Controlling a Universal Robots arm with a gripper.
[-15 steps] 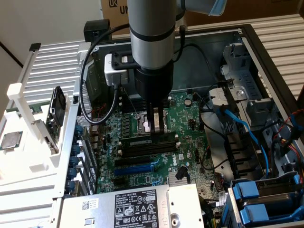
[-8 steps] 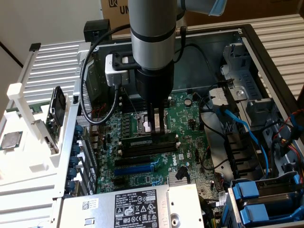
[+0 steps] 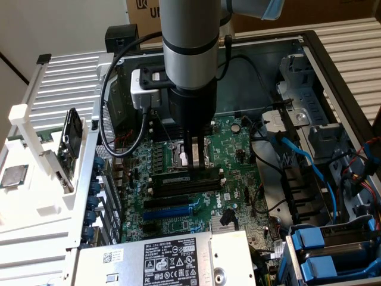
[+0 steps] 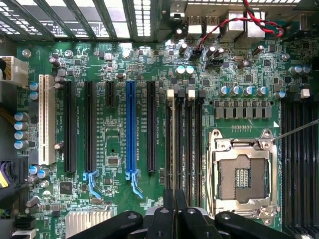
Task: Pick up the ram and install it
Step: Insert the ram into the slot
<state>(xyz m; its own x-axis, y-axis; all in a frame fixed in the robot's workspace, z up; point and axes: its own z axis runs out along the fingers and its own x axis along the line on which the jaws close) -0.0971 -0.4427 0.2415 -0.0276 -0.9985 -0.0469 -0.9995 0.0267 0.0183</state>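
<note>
One gripper (image 3: 194,165) hangs straight down at the middle of the exterior view. Its two fingers (image 4: 168,211) are drawn almost together and pinch the top edge of the ram (image 3: 176,177). There is one ram, a green stick with a white label strip. It stands on edge along the slot bank just below the frame's centre, with the fingers towards the end nearer the exterior view's right. I cannot tell whether it is fully seated.

The wrist view shows a group of four black memory slots (image 4: 189,144) under the fingers, two of them with white end clips (image 4: 191,92). Just beside this group sits one open processor socket (image 4: 242,174) in a silver frame. On the group's other side are six expansion slots: one white slot (image 4: 47,119), one blue slot (image 4: 130,124), three long black ones and one short black slot (image 4: 109,94). A row of four silver-topped capacitors (image 4: 242,91) stands near the socket.

In the exterior view, one black cable (image 3: 107,113) loops down from the wrist at upper left, close to the work. The arm (image 3: 190,53) hides the board behind it. One blue flat cable (image 3: 300,156) runs right of centre. Two blue drive caddies (image 3: 315,250) fill the lower right, and one labelled power supply (image 3: 161,262) lies along the bottom. One square processor chip (image 3: 13,177) rests at the far left edge, well apart from the case.
</note>
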